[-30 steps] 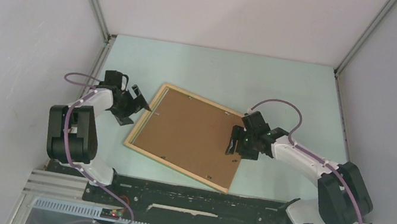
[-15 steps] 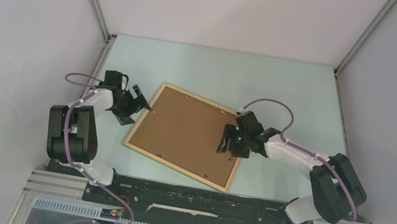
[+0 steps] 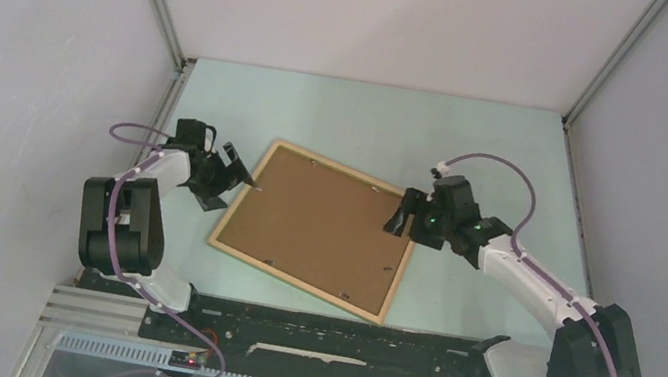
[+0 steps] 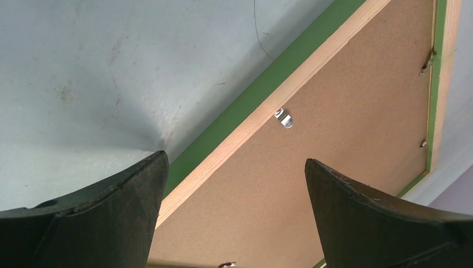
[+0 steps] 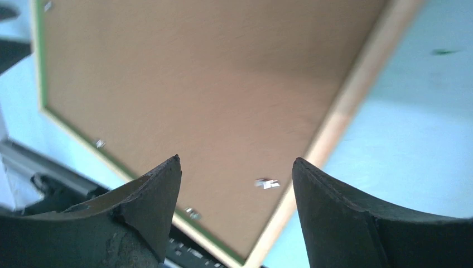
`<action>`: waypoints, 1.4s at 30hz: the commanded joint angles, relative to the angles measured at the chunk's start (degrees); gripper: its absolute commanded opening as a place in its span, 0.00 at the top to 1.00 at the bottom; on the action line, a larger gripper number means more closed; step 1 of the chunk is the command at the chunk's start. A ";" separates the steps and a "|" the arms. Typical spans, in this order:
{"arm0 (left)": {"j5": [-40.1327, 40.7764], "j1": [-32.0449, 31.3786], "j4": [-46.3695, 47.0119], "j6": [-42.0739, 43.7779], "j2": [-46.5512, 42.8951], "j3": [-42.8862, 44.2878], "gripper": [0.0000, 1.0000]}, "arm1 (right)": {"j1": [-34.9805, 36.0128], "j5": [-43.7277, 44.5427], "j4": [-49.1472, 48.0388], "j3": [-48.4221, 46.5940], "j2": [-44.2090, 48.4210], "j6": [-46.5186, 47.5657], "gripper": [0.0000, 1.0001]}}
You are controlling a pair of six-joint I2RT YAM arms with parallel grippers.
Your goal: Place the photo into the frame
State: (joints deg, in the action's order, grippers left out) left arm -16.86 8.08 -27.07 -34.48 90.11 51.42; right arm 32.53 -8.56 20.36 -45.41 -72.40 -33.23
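R end effector [image 3: 402, 213] backed off matte brown board [image 3: 314, 226], spread; L end effector [image 3: 237, 166] still at its left edge, spread too.

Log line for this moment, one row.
frame: back up, brown board in it | photo: not visible | left end effector: open, at left edge | right end effector: open, over right edge

I have the white-and-black left arm [image 3: 120, 221] folded tight, its left black two-finger gripper [image 3: 233, 171] low, fingers spread wide and empty. The white-and-black right arm [image 3: 538, 282] reaches inward, its right black two-finger gripper [image 3: 404, 214] tilted down, fingers parted, gripping nothing.
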 commanded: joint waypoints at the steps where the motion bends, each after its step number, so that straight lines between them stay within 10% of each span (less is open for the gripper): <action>1: -0.85 -0.53 1.48 -0.23 -2.30 -2.32 0.00 | -8.79 -0.18 2.13 3.00 -2.28 4.57 0.19; 11: 2.97 -11.84 4.48 -1.31 -9.37 -10.18 0.00 | -17.98 -6.77 -4.02 2.65 -12.39 7.10 0.20; 42: -1.35 -12.50 6.51 -0.58 -13.69 -11.06 0.00 | -0.05 15.51 18.42 -2.60 -12.33 -5.67 0.24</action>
State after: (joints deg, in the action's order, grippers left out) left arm -15.62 -4.43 -22.04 -34.48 79.29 41.01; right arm 31.53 4.38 38.13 -45.67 -83.18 -35.64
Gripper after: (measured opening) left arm 0.998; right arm 0.759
